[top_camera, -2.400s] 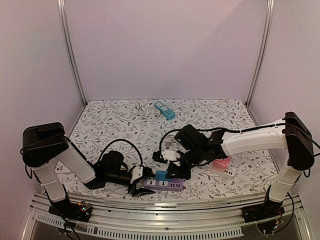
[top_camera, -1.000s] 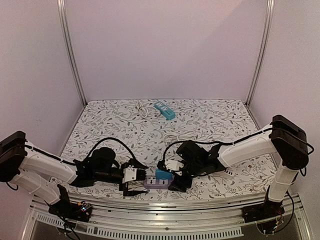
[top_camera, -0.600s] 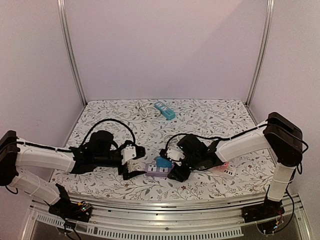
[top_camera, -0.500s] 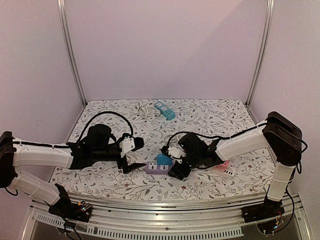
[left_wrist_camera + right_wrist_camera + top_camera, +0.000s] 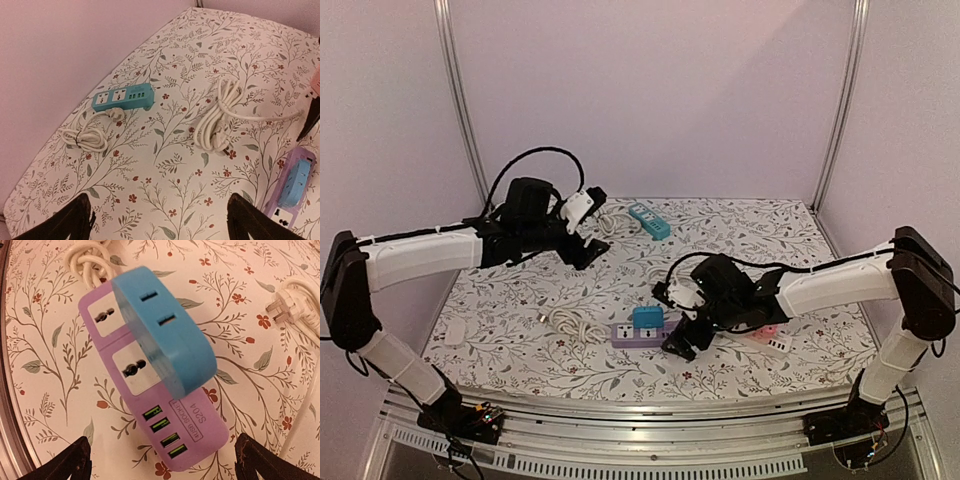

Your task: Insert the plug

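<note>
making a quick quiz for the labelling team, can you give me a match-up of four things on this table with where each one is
Things
1. purple power strip
2. blue plug block
3. teal power strip
4. pink power strip

Places
A. partly hidden under the right arm
B. at the far end of the mat
C. sitting on top of the purple strip
D. near the middle of the mat's front half, with a white cable coil lying beside it

Pairs: 1-D, 2-C, 3-B, 4-A
</note>
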{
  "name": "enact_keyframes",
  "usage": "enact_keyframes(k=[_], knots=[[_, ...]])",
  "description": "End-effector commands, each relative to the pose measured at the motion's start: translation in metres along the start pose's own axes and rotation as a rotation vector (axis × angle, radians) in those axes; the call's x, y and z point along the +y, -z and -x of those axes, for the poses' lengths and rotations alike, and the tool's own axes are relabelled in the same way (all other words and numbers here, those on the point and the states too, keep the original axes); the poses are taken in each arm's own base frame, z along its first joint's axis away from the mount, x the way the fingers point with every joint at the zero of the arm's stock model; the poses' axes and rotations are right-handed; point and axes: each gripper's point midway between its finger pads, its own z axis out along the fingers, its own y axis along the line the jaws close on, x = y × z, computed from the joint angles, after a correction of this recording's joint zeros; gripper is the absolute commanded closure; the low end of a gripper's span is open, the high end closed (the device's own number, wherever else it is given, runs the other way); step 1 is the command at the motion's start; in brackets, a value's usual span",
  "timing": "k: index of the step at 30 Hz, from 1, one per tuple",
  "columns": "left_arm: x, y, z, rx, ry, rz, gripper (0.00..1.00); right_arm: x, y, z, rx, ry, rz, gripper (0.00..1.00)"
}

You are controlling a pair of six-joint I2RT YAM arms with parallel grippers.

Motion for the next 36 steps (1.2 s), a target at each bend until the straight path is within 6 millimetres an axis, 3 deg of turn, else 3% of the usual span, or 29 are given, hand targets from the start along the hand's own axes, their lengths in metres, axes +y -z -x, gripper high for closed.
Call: enact_keyframes(k=[1, 5, 6, 8, 11, 14, 17, 22, 25, 33, 36], knots=[[0.033, -0.025, -0.005, 0.136, 0.093, 0.079, 0.08, 0.010, 0.032, 0.011, -0.030, 0.011, 0.048, 0.01], [0.066, -0.050, 0.013, 0.232, 0.159, 0.124, 0.09, 0.010, 0.057, 0.019, -0.060, 0.016, 0.031, 0.01], [0.085, -0.053, 0.027, 0.247, 0.206, 0.153, 0.10, 0.008, 0.061, 0.020, -0.064, 0.017, 0.018, 0.01], [0.116, -0.066, 0.033, 0.291, 0.306, 0.223, 0.09, 0.004, 0.070, 0.026, -0.089, 0.021, -0.009, 0.01], [0.161, -0.094, 0.016, 0.365, 0.506, 0.325, 0.08, 0.000, 0.081, 0.038, -0.128, 0.032, -0.038, 0.01], [0.183, -0.138, -0.031, 0.429, 0.682, 0.331, 0.07, 0.001, 0.083, 0.045, -0.136, 0.041, -0.036, 0.01], [0.197, -0.170, -0.053, 0.390, 0.737, 0.340, 0.07, 0.000, 0.080, 0.042, -0.105, 0.037, -0.041, 0.01], [0.196, -0.220, -0.063, 0.270, 0.814, 0.267, 0.02, -0.002, 0.072, 0.037, -0.054, 0.018, -0.045, 0.01], [0.192, -0.239, -0.067, 0.227, 0.909, 0.223, 0.03, 0.001, 0.066, 0.037, -0.024, 0.005, -0.029, 0.01], [0.152, -0.271, -0.086, 0.252, 1.012, 0.135, 0.07, 0.000, 0.056, 0.031, 0.008, -0.018, -0.032, 0.01], [0.143, -0.276, -0.088, 0.258, 1.009, 0.128, 0.14, -0.001, 0.056, 0.030, 0.009, -0.018, -0.035, 0.01]])
